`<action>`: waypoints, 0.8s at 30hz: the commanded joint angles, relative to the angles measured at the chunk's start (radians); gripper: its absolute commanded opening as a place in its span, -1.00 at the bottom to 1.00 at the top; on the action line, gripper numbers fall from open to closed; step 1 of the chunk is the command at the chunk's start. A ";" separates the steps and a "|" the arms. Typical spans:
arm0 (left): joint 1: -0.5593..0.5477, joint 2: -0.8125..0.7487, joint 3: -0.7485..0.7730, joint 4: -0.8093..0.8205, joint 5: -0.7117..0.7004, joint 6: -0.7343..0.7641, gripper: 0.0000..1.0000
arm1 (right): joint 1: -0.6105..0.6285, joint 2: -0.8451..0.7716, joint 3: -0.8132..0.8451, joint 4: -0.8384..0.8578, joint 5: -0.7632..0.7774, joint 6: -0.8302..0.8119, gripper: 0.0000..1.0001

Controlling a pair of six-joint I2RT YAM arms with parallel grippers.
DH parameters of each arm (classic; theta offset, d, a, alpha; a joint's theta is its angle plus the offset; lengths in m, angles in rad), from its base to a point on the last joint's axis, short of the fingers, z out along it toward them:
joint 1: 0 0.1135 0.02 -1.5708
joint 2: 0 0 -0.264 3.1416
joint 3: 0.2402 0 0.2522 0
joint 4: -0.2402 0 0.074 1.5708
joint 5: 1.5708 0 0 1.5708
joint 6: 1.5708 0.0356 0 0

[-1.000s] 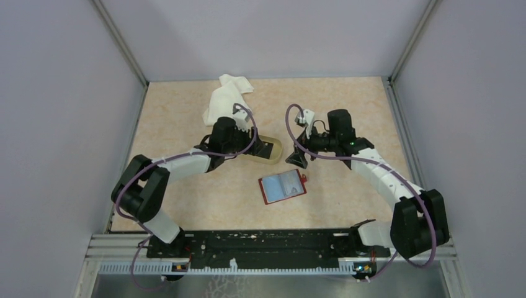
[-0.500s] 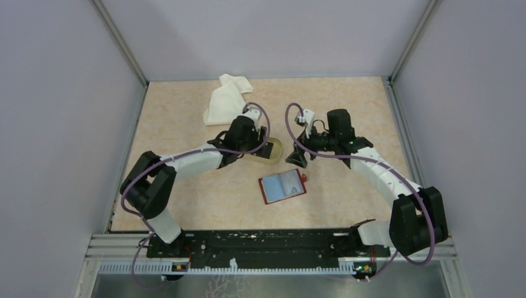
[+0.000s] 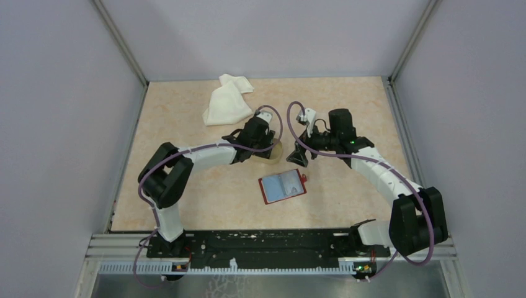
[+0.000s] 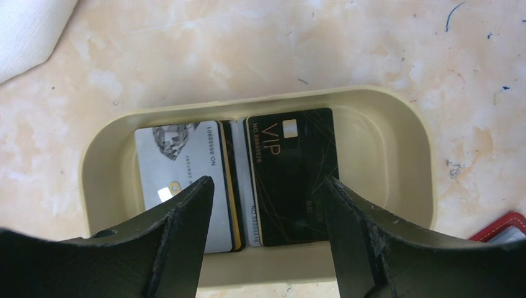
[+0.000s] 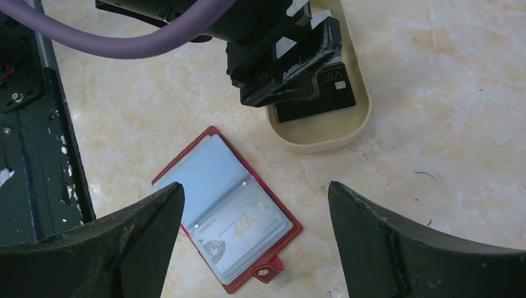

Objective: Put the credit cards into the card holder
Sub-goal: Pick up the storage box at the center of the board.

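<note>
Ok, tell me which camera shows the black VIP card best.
Left wrist: the black VIP card fills the middle, lettering readable. Right wrist shows only part of it under the left gripper; in top external it is too small to tell.

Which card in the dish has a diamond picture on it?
The silver-grey card, on the left of the tan dish in the left wrist view. The black card beside it shows gold VIP lettering instead of a diamond.

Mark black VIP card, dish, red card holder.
black VIP card [image 4: 288, 167]: left wrist view, card face.
dish [image 4: 379, 167]: left wrist view, bare floor right of cards.
red card holder [image 5: 226, 214]: right wrist view, clear pocket by fold.
</note>
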 commanded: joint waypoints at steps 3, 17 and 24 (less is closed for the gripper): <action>-0.014 0.040 0.067 -0.036 0.017 -0.013 0.43 | -0.015 -0.037 0.018 0.032 -0.023 0.005 0.70; -0.017 -0.030 0.038 -0.049 0.004 -0.004 0.43 | -0.039 -0.065 0.015 0.035 -0.023 0.007 0.71; -0.017 -0.226 -0.157 0.129 0.046 0.063 0.49 | -0.058 -0.089 0.007 0.046 -0.024 0.005 0.71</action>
